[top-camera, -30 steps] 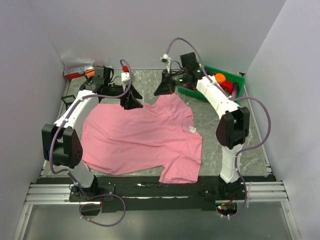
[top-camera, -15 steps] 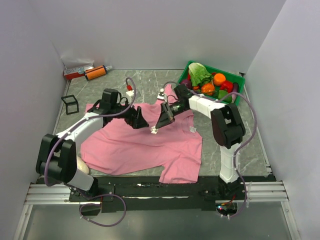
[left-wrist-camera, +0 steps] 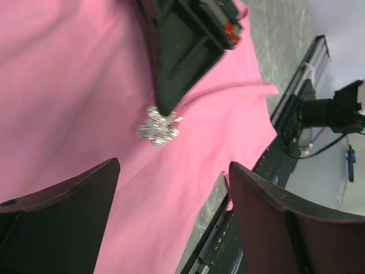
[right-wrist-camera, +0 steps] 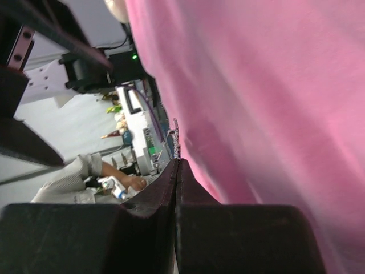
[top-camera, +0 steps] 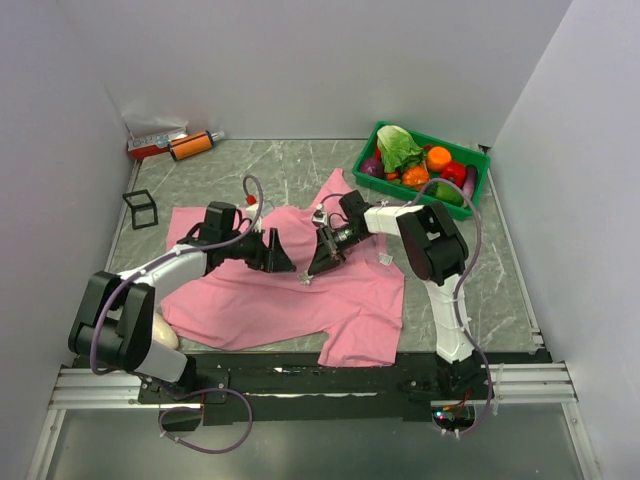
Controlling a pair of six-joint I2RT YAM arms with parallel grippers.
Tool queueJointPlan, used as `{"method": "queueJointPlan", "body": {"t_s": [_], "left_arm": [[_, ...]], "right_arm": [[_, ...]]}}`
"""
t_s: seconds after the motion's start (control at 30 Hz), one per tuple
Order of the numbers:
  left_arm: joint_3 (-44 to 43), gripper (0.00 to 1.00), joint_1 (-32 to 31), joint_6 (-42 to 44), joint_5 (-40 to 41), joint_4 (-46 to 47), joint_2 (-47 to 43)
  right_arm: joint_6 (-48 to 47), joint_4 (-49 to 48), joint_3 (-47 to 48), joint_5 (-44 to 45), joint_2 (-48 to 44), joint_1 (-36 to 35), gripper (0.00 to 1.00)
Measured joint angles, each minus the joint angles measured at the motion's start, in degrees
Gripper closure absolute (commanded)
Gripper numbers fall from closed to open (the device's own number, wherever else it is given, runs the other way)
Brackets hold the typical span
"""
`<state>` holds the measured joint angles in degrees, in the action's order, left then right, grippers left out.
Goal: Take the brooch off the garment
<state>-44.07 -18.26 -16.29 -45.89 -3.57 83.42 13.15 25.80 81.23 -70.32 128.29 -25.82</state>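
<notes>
Left wrist | 1 brooch (left-wrist-camera: 158, 127), 1 garment (left-wrist-camera: 68, 74) | right gripper (left-wrist-camera: 166, 109) pinches brooch | left gripper (left-wrist-camera: 174, 169) released

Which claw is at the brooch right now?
The right claw, shut with its tips on the brooch on the pink garment. The left claw stands open, short of it.

The left gripper (top-camera: 278, 252) is drawing back from the far edge of the garment (top-camera: 250, 300) to its middle, with its jaws wide open but closing. The right gripper (top-camera: 320, 260), pinched on the brooch (left-wrist-camera: 158, 128), is swinging in from the green basket (top-camera: 478, 182) and lowering over the cloth.
</notes>
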Motion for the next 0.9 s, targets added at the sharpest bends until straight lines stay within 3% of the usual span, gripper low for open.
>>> {"method": "queueJointPlan", "body": {"t_s": [0.17, 0.53, 0.9], "left_arm": [[-0.5, 0.23, -0.7, 1.9, -2.3, 0.8, 2.1], [-9.6, 0.35, -3.5, 18.3, -1.1, -9.0, 16.4], [-12.3, 0.41, -3.4, 17.1, 3.2, -9.1, 20.2]], "right_arm": [[-0.1, -0.5, 0.6, 2.4, 1.0, 0.1, 1.00], [-2.0, 1.0, 3.1, 4.5, 4.2, 0.2, 1.00], [-3.1, 1.8, 3.7, 3.5, 5.3, 0.6, 1.00]]}}
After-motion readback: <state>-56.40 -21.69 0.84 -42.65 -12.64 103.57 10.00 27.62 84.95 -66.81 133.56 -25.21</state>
